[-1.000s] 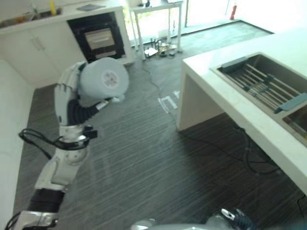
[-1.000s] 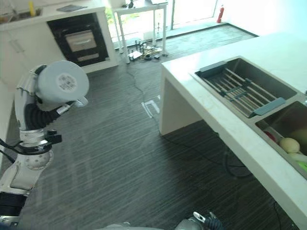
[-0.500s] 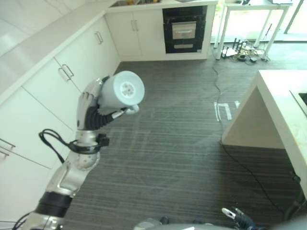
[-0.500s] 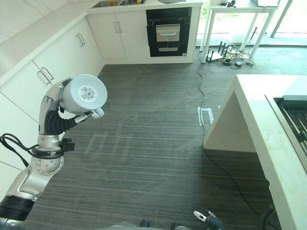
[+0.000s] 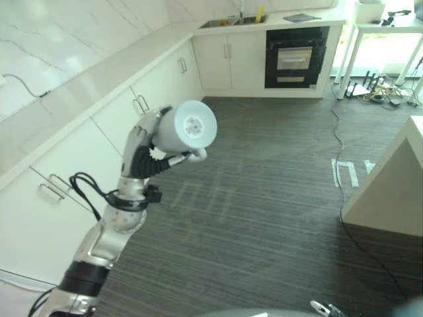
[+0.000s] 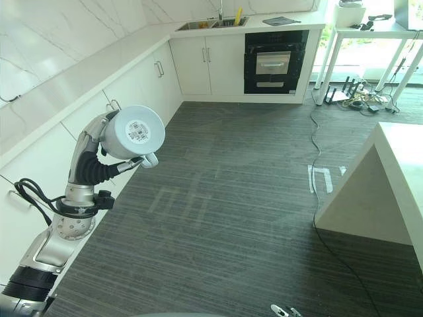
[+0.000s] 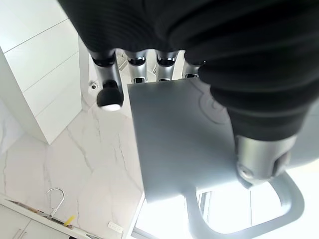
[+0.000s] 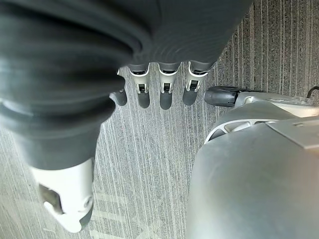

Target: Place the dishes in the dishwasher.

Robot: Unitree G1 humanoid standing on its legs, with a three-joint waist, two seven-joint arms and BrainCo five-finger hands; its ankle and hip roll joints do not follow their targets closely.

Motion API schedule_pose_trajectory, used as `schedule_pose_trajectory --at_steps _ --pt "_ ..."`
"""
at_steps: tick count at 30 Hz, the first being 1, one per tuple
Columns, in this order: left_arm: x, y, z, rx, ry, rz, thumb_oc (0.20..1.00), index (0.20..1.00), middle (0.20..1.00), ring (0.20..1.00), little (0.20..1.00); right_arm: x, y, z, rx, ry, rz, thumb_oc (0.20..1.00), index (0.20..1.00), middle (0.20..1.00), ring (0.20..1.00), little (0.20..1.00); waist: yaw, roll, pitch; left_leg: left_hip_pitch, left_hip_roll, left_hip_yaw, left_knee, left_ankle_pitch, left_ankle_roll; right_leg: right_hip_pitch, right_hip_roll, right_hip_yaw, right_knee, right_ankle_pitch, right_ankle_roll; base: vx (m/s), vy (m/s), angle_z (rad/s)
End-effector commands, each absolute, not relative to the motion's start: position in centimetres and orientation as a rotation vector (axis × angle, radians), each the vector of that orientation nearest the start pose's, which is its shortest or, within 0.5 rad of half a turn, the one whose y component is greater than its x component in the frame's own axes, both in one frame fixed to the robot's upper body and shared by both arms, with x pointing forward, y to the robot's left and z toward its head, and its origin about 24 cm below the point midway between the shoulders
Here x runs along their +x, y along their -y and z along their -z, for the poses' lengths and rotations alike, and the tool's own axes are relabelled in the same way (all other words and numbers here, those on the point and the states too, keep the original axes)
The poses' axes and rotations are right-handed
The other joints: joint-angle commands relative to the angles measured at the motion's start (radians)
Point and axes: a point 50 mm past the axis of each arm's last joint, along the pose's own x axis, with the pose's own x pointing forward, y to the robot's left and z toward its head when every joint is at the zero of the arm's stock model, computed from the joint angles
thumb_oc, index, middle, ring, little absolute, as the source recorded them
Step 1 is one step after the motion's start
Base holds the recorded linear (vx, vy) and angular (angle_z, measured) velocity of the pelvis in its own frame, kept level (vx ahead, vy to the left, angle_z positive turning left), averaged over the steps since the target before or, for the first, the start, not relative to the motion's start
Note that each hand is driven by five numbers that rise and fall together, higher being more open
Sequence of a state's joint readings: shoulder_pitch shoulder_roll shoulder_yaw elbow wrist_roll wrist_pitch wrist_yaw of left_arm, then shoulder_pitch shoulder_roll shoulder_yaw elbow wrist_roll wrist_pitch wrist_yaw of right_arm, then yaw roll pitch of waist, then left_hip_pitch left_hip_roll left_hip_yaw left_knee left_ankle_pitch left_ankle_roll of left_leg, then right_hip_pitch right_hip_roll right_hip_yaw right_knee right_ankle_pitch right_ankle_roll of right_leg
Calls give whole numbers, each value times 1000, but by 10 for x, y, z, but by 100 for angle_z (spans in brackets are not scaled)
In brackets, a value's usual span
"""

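A pale grey mug (image 5: 188,127) with a handle is held up at chest height over the floor, its round base turned toward my head. My left hand (image 5: 141,149) is shut on it, fingers over the mug's wall (image 7: 174,139) and thumb (image 7: 260,154) by the handle. The mug (image 6: 135,132) hangs in front of the white cabinets on the left. My right hand (image 8: 143,90) hangs over the striped floor with its fingers straight and nothing in them.
White base cabinets (image 5: 79,152) under a long counter run along the left wall to a corner sink (image 5: 232,21). A black built-in appliance (image 5: 294,58) stands at the back. A white island's corner (image 5: 396,191) juts in at right, with a cable on the floor beside it.
The whole picture has swung left, so the camera turned: the island and its sink rack have slid out at right and the wall cabinets have come in. The mug stays in my left hand.
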State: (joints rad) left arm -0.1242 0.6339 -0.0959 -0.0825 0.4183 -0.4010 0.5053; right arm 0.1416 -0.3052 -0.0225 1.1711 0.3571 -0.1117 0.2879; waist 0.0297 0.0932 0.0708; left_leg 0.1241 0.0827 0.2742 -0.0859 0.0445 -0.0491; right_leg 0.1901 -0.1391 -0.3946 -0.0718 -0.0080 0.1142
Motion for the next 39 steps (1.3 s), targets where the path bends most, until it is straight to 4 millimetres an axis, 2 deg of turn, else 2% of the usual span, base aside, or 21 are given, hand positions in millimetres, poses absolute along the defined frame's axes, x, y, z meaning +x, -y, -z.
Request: schedule_pose_trajectory --at_steps 1,3,6,11,12,14,15,19,21,22,25,28,30,31,32,34,35,36,39 --pt "270 -214 -187 988 877 -250 200 200 200 200 200 117 246 137 41 -884 -16 1000 1000 1000 1000 1000 -37 -64 86 22 -12 -10 69 -138 7 -69 -21 110 77 -38 34 47 -153 -2" --pt "268 -213 -185 979 886 -239 200 200 200 200 200 120 246 136 82 -880 8 1000 1000 1000 1000 1000 -31 -67 79 4 8 -4 78 -126 -8 -61 -16 94 66 -43 27 17 -128 -3" --pt "269 -208 -188 1014 907 -231 200 200 200 200 200 126 257 131 -29 -874 20 1000 1000 1000 1000 1000 -31 -65 81 -8 26 -7 82 -115 -26 -47 0 97 42 -50 17 -5 -97 -1" --pt "274 -209 -184 955 842 -209 200 200 200 200 200 146 253 121 22 -753 53 1000 1000 1000 1000 1000 -35 -62 70 -8 43 -6 85 -107 -38 -33 13 99 33 -59 5 35 -82 3" --pt "277 -211 -176 804 756 -174 200 200 200 200 200 164 246 110 45 -656 38 1000 1000 1000 1000 1000 -39 -62 67 -10 51 -10 93 -105 -45 -30 20 104 31 -64 -1 30 -100 7" --pt "279 -211 -166 688 688 -151 200 200 200 200 200 179 240 98 64 -578 30 1000 1000 1000 1000 1000 -41 -62 67 -16 57 -16 107 -104 -49 -29 25 111 35 -71 -9 22 -124 3" --pt "279 -210 -154 568 634 -129 200 200 200 200 200 193 235 85 78 -495 5 1000 1000 1000 1000 1000 -42 -64 70 -24 65 -21 123 -101 -54 -27 30 114 41 -77 -18 15 -133 -1" --pt "278 -205 -135 353 562 -50 200 200 200 200 200 218 227 56 125 -330 -41 1000 1000 1000 1000 1000 -44 -71 77 -51 87 -28 166 -95 -59 -26 43 128 53 -88 -35 18 -125 0" --pt "277 -203 -130 303 547 -12 200 200 200 200 200 223 225 48 138 -286 -61 1000 1000 1000 1000 1000 -45 -74 80 -60 95 -30 183 -94 -60 -27 48 133 56 -89 -40 21 -129 -1" --pt "276 -199 -123 235 524 54 200 200 200 200 200 230 222 35 149 -228 -96 1000 1000 1000 1000 1000 -49 -78 84 -74 104 -33 211 -90 -61 -28 57 143 59 -90 -47 20 -146 -13" --pt "273 -199 -113 202 491 112 200 200 200 200 200 238 219 15 150 -132 -160 1000 1000 1000 1000 1000 -54 -84 92 -105 114 -52 306 -84 -59 -33 67 159 64 -91 -60 30 -163 -7" --pt "265 -203 -104 79 462 182 200 200 200 200 200 242 214 -3 162 -42 -218 1000 1000 1000 1000 1000 -42 -98 103 -166 83 -81 483 -103 -41 -29 62 168 65 -82 -75 61 -148 -26" --pt "259 -198 -94 -27 428 276 200 200 200 200 200 243 210 -14 179 14 -242 1000 1000 1000 1000 1000 -34 -98 111 -211 67 -98 554 -102 -31 -23 63 173 69 -77 -83 89 -18 -17" --pt "256 -195 -90 -55 414 321 200 200 200 200 200 245 206 -19 187 42 -260 1000 1000 1000 1000 1000 -27 -93 117 -208 50 -120 511 -94 -27 -19 68 188 71 -76 -80 184 115 -11" --pt "253 -193 -84 -95 387 364 200 200 200 200 200 248 201 -26 191 70 -290 1000 1000 1000 1000 1000 -22 -83 116 -191 38 -136 408 -71 -29 -17 76 197 71 -80 -74 216 221 -22" --pt "252 -186 -78 -182 345 433 200 200 200 200 200 251 192 -37 193 105 -331 1000 1000 1000 1000 1000 -21 -61 118 -181 60 -137 270 17 -56 2 85 202 66 -94 -69 230 329 -39" --pt "253 -178 -71 -249 302 524 200 200 200 200 200 252 189 -45 192 130 -363 1000 1000 1000 1000 1000 -29 -50 115 -194 86 -100 217 58 -66 12 73 185 69 -100 -61 285 505 -25" --pt "253 -168 -60 -315 244 618 200 200 200 200 200 252 183 -52 191 154 -425 1000 1000 1000 1000 1000 -43 -49 107 -185 109 -24 188 39 -63 15 43 142 79 -102 -50 256 479 3" --pt "252 -161 -54 -302 206 663 200 200 200 200 200 253 181 -60 228 177 -459 1000 1000 1000 1000 1000 -40 -55 101 -138 82 -24 153 0 -46 18 17 122 104 -110 -34 154 290 16"
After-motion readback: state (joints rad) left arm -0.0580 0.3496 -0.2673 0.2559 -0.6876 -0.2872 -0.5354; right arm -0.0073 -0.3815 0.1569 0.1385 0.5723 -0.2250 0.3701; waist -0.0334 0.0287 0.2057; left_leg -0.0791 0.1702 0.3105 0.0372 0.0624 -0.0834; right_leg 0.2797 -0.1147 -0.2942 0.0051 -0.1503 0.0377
